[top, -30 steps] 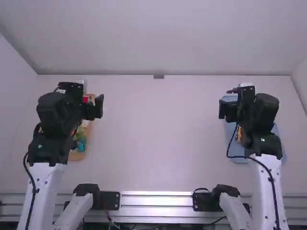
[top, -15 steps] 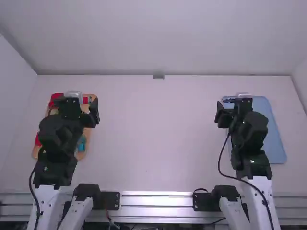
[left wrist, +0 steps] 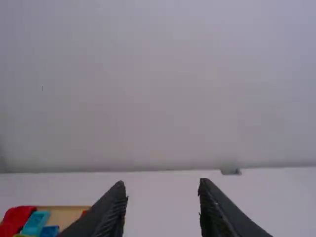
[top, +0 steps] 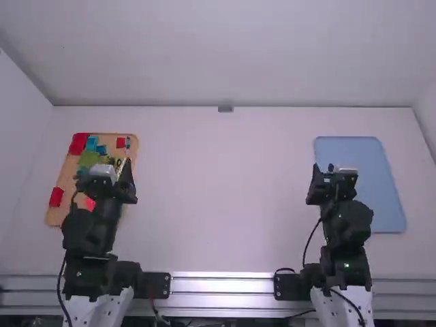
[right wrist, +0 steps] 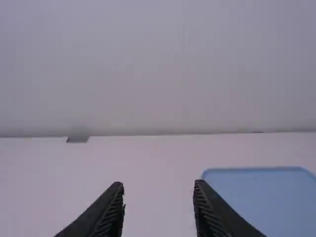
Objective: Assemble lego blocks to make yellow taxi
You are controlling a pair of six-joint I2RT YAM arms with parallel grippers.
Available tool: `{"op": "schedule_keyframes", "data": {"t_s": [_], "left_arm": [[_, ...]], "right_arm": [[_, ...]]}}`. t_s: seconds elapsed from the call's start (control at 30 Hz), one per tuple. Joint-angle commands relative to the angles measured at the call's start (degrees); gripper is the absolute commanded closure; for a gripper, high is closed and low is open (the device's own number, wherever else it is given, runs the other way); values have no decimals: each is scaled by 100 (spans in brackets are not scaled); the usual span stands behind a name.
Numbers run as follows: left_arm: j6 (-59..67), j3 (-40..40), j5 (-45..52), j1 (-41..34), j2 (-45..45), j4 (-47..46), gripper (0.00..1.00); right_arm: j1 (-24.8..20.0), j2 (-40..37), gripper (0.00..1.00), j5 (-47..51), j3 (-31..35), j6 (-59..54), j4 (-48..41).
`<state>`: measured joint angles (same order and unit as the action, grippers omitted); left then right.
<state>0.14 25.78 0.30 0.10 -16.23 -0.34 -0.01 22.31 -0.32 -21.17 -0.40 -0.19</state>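
"At nine o'clock on the white table (top: 225, 197), we see the lego blocks (top: 88, 159) gathered on a wooden tray (top: 67, 178). How do they lie?"

"Loose, by our count of the colors: large red blocks (top: 78, 142) at the tray's eleven o'clock, a teal block (top: 91, 142) just beside them, a small red block (top: 120, 142) at one, and another red block (top: 56, 197) near the rim at eight. Yellow-green pieces sit between the tray's middle and twelve."

"And the left gripper (top: 107, 180)?"

"From above, we find it overlapping the tray's five o'clock side, its height over the wood hard for us to tell. The left wrist view gives us its jaws released, the tips well apart."

"Across the table, at three o'clock?"

"A blue tray (top: 371, 170), with the right gripper (top: 334, 178) overlapping its eight o'clock edge in our view from above. Its jaws are likewise released, tips spread."

"Farther out, we note a small gray fitting (top: 225, 109) at twelve, where table meets wall (top: 225, 54), and a metal rail (top: 221, 285) along six."
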Motion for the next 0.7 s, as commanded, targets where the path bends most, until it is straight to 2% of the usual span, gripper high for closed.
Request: {"op": "schedule_keyframes", "data": {"t_s": [0.0,0.4,0.67], "left_arm": [[-14,-317,-30,-10,365,34,68],[-14,-1538,-30,-10,1586,34,89],[-14,-2133,-30,-10,1623,34,100]], "right_arm": [[1,-339,69,32,341,40,19],[1,-1540,90,32,1542,40,19],[1,-2090,99,32,2092,40,19]]}}
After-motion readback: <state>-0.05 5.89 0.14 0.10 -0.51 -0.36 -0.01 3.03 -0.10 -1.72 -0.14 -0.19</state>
